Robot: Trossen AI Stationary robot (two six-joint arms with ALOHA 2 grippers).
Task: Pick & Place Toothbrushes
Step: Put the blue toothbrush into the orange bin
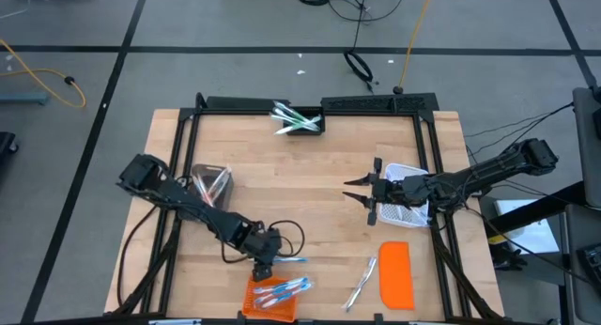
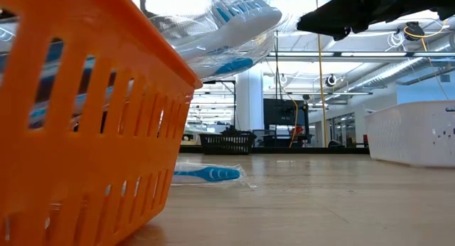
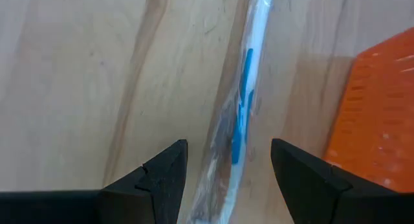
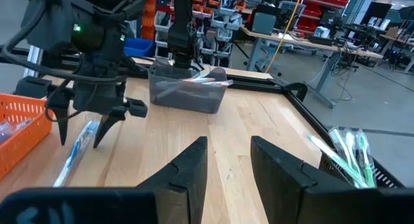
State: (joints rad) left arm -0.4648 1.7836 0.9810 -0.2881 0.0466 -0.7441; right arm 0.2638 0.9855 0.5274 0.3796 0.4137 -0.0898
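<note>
A blue toothbrush in a clear wrapper (image 3: pixel 242 120) lies flat on the wooden table just beyond the orange basket (image 1: pixel 275 297). It also shows in the high view as toothbrush (image 1: pixel 293 259) and in the low view as toothbrush (image 2: pixel 206 175). My left gripper (image 1: pixel 264 268) points steeply down over it, open, with one finger on each side of the wrapped handle (image 3: pixel 226 185) and clear of it. Several more blue toothbrushes (image 1: pixel 282 289) lie in the orange basket. My right gripper (image 1: pixel 362 189) hovers level above the table's middle right, open and with nothing in it.
A white mesh basket (image 1: pixel 410 205) sits under the right arm. An orange lid (image 1: pixel 396 273) and a wrapped toothbrush (image 1: pixel 362 283) lie near the front right. A black bin with green toothbrushes (image 1: pixel 299 120) stands at the far edge. A clear bin with pink ones (image 1: pixel 211 184) stands at the left.
</note>
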